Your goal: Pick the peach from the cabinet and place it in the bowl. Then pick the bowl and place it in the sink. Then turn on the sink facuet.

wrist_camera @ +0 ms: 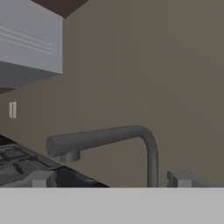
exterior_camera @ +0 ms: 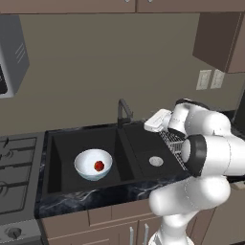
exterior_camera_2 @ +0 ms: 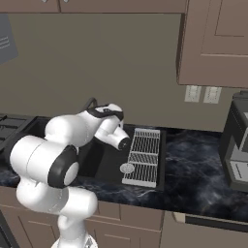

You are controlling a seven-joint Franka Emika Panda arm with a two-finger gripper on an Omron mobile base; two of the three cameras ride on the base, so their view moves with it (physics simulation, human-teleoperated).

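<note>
The white bowl point(exterior_camera: 85, 165) stands in the left part of the black sink point(exterior_camera: 62, 158), with the small orange-red peach point(exterior_camera: 99, 165) inside it. A dark curved faucet point(exterior_camera: 123, 112) rises behind the sink's middle. My gripper point(exterior_camera: 152, 123) hovers just right of the faucet, above the sink's back rim, pointing toward it. In the hand view the faucet spout point(wrist_camera: 100, 138) crosses ahead, and my gripper point(wrist_camera: 111, 179) is open with nothing between its wide-set fingertips point(wrist_camera: 41, 178). A brown wall cabinet point(exterior_camera_2: 213, 43) hangs at the upper right.
A silver drain point(exterior_camera: 156, 161) sits in the sink's right part, beside a wire dish rack point(exterior_camera_2: 144, 155). A stove point(exterior_camera: 14, 172) lies left of the sink. A grey microwave point(exterior_camera: 12, 55) hangs above it. A dark appliance point(exterior_camera_2: 237, 150) stands on the counter far right.
</note>
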